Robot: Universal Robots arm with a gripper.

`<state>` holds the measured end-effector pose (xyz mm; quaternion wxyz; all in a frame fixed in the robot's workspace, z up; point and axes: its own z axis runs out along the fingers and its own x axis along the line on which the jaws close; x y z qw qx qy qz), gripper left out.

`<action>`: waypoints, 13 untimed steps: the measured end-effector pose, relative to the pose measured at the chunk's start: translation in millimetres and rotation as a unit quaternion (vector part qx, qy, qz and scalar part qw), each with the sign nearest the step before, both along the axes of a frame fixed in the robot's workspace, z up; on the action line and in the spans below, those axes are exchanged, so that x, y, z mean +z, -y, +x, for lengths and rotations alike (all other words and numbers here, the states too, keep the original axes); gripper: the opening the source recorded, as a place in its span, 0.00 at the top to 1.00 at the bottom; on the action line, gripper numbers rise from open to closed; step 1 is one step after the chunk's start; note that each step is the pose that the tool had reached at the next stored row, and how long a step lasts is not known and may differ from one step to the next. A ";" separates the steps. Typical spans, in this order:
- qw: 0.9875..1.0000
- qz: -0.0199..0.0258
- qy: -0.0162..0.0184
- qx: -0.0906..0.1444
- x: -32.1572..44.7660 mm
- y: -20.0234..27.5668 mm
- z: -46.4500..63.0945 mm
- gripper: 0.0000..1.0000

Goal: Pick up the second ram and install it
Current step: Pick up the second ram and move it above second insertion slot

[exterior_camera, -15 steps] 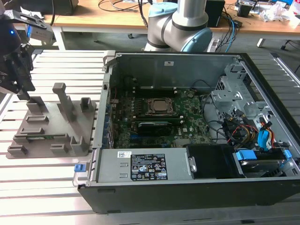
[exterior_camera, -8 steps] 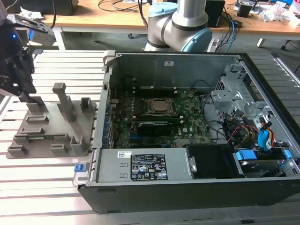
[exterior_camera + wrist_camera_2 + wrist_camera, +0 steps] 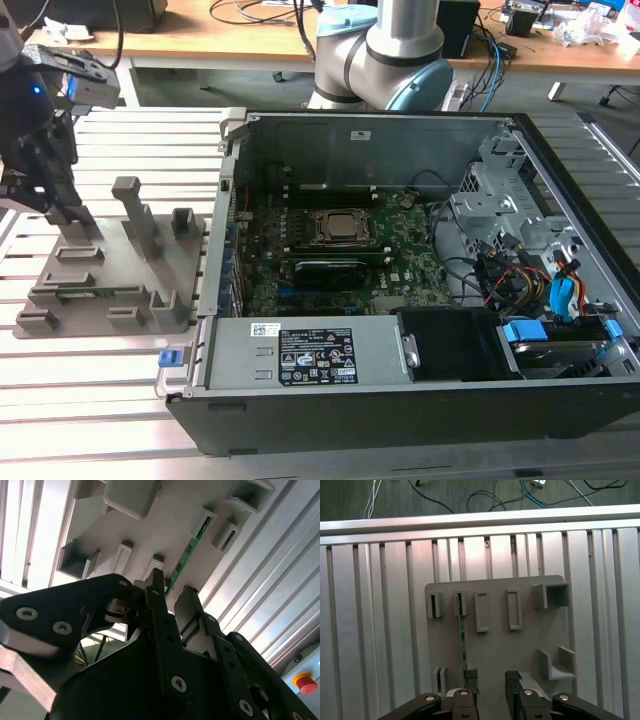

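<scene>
The second ram (image 3: 462,645) is a thin green stick standing on edge in slots of a grey holder plate (image 3: 520,645) on the slatted table. In the second wrist view the ram (image 3: 187,555) runs up to just ahead of the black fingertips. My gripper (image 3: 491,682) hangs open above the plate, with nothing between its fingers. The ram lines up with one finger (image 3: 471,680) rather than with the gap. In the exterior view the gripper (image 3: 72,212) is over the holder plate (image 3: 100,290), at that view's left.
An open computer case (image 3: 400,375) lies at the exterior view's right, with the green motherboard (image 3: 400,265) and its processor socket (image 3: 340,228) exposed. One tall post rises from the holder plate. A grey power supply (image 3: 310,355) and cables (image 3: 520,280) fill the case's front.
</scene>
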<state>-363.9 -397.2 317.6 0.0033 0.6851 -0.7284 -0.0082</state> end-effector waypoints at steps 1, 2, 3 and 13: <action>1.000 0.000 0.000 0.000 -0.8 0.0 0.0 0.64; 1.000 0.000 0.000 0.000 -1.6 0.0 0.0 0.64; 1.000 0.000 0.000 0.000 -2.8 0.0 0.0 0.64; 1.000 0.000 0.000 0.000 -19.3 0.0 0.0 0.64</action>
